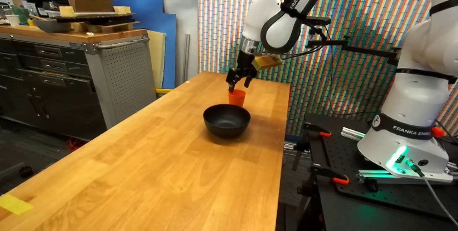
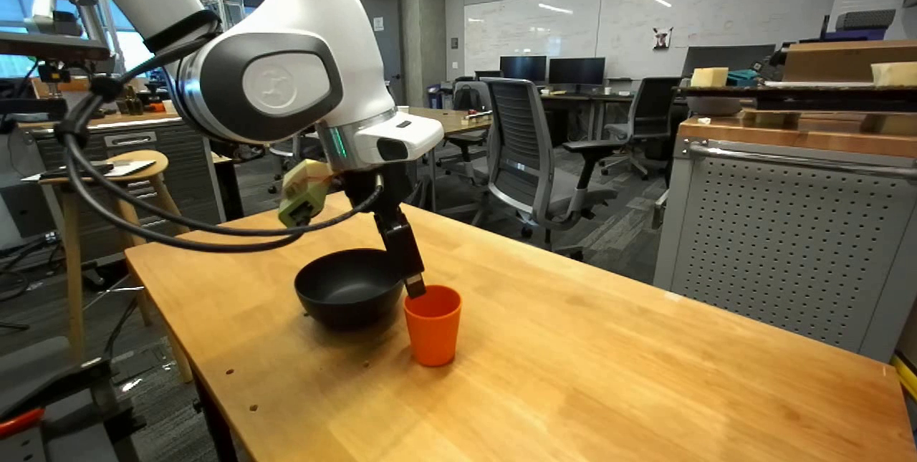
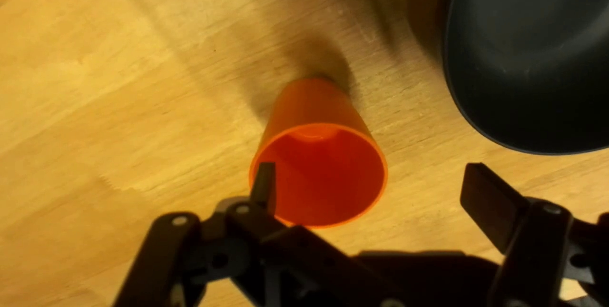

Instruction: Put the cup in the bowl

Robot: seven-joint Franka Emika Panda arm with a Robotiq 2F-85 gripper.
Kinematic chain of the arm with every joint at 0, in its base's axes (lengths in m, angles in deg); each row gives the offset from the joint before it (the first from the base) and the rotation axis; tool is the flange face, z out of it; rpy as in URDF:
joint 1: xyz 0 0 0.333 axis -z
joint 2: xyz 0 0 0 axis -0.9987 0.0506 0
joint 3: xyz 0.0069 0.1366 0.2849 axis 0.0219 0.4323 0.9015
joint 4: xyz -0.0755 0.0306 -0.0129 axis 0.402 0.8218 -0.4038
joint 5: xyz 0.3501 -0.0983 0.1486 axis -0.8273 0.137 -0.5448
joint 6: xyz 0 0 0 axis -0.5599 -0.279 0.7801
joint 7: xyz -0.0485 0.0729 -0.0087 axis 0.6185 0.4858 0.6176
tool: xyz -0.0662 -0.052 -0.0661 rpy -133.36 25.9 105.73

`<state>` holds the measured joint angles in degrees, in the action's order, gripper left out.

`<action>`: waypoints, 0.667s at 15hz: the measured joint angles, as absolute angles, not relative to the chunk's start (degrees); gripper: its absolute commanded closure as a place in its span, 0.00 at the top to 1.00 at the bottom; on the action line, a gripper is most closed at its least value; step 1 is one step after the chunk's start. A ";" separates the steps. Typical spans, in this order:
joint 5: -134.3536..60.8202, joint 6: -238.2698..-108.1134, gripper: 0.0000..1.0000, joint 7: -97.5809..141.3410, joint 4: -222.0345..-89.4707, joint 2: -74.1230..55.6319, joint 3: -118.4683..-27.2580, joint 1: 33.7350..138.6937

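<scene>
"So, what has the gripper [image 3: 372,187] got?"

"Nothing. Its fingers [image 3: 492,207] stand wide apart, I'd guess to leave room for the orange cup [image 3: 319,157] or its wall between them."

"Where's that cup?"

"Just below the fingers, upright, mouth turned up to them. They aren't centred on it, though: in the wrist view one tip overlaps the rim on the side away from the black bowl [image 3: 528,59], while the other is out past the opposite rim, on the bowl's side. Whether the first touches, I can't tell."

"Why not squeeze now, then?"

"In my judgement that could drag or tip the cup. Shifting away from the bowl would let them straddle it; lowering would give a surer hold."

"And the bowl?"

"Near the fingers, beyond the one on its side, apart from the cup and right way up; probably placed so close to keep the carry short."

"Farther off?"

"The table [image 1: 171,152] runs well out from under them. Beyond its edge, well apart from the fingers, stands the robot base [image 1: 404,130], presumably set there so it can reach over."
</scene>
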<state>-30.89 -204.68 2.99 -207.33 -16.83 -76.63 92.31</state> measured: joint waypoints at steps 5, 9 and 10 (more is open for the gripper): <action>-30.89 -208.88 1.00 3.94 -206.91 -14.18 -78.24 91.94; -30.89 -211.22 1.00 5.43 -206.83 -12.79 -79.66 91.05; -30.89 -211.55 1.00 5.75 -206.82 -12.48 -79.90 90.86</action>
